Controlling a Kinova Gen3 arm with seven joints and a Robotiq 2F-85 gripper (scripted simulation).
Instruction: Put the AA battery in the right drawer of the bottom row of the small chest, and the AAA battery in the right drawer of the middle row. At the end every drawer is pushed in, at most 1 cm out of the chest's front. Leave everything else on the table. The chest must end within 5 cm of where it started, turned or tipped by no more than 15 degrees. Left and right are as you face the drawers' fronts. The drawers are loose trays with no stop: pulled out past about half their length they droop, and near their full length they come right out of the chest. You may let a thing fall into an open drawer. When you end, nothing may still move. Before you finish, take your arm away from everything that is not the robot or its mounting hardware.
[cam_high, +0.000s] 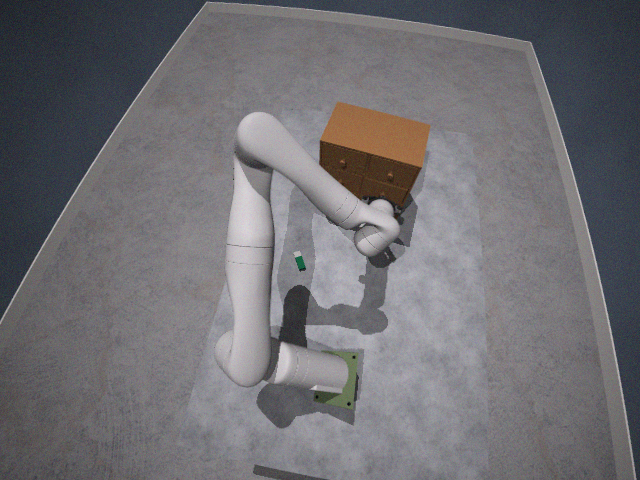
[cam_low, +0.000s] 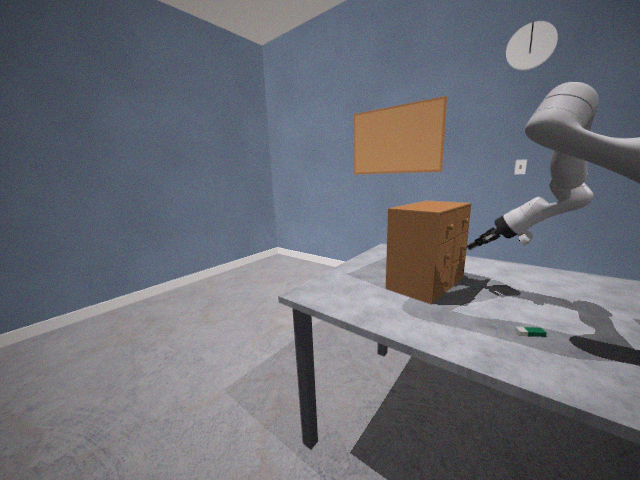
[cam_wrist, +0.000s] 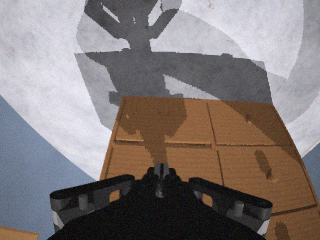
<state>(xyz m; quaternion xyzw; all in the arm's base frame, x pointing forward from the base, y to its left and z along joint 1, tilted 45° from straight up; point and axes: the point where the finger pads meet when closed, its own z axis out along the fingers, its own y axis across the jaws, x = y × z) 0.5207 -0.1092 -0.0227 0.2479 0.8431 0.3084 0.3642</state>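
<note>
The brown chest stands upright on the table. My gripper is shut with nothing between its fingers. Its tips are at the front of the middle row's right drawer, at or very near its knob. That drawer looks flush or almost flush with the chest's front. The bottom row's right drawer looks pushed in, as do the top row's right drawer and the left drawers. In the top view the wrist hides the fingertips. Neither battery shows in any view.
A small green and white block lies on the table, in front of the chest and off to its left. The arm reaches over the table from its green base plate. The table's edge runs behind the chest.
</note>
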